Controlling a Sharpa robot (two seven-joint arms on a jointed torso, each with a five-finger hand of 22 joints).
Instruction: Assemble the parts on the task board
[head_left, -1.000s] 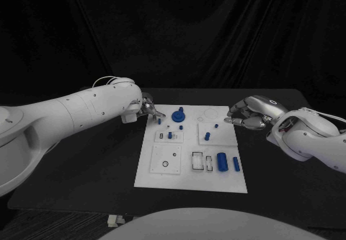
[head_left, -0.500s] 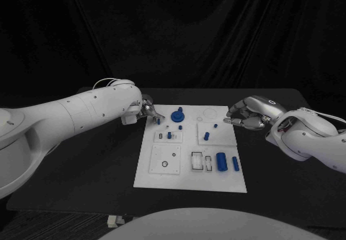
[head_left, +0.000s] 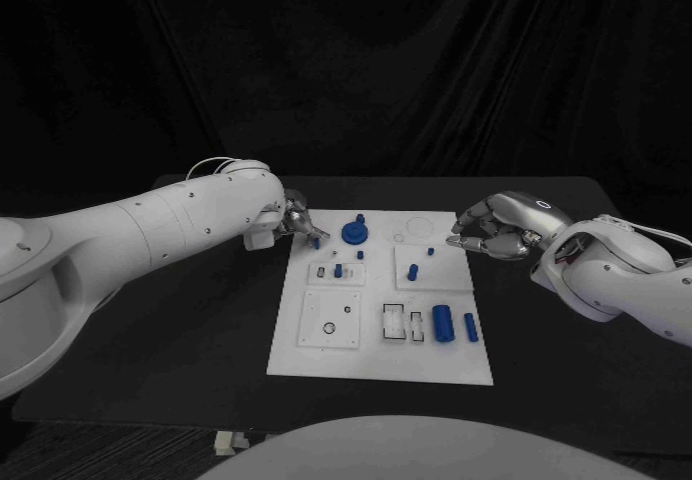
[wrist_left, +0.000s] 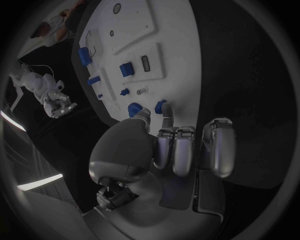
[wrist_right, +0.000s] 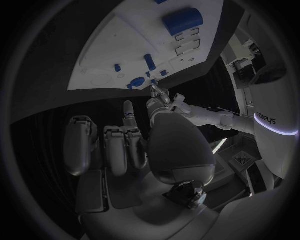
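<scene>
Two silver hands wait at the far corners of the flat white task board (head_left: 378, 360), and the assembly looks partly done.

The left hand (head_left: 297, 222) hovers over a small blue peg (head_left: 316, 241) at the board's far left corner. The right hand (head_left: 495, 229) hovers over the far right edge, fingers curled on nothing. A round blue knob (head_left: 356, 234) and several short blue pins (head_left: 414, 271) appear seated, while two blue cylinders (head_left: 444, 324) lie loose near the slotted frames, so I'd guess much remains.
</scene>
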